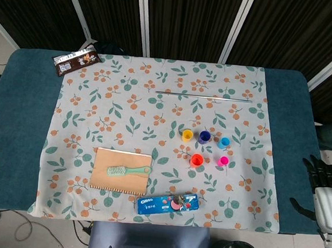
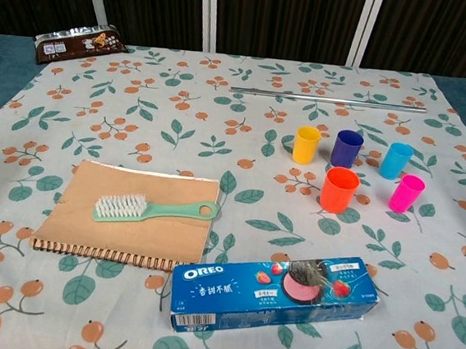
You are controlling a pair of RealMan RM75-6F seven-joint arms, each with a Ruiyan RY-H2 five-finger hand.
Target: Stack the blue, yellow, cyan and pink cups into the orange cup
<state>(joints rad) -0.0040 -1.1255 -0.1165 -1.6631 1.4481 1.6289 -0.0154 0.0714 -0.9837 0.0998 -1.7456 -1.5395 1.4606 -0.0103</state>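
Orange cup (image 1: 196, 160) well apart from right hand (image 1: 322, 191) (seemingly empty, partly cropped).

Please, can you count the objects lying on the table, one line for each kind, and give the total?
Small plastic cups: 5 (orange, yellow, dark blue, cyan, pink)
Brown spiral notebook: 1
Green brush: 1
Blue Oreo box: 1
Dark snack packet: 1
Thin metal rod: 1
Total: 10

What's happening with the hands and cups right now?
Right hand empty, off the table's right edge; left partly seen. Orange cup empty, other four cups standing apart. Nothing blocking.
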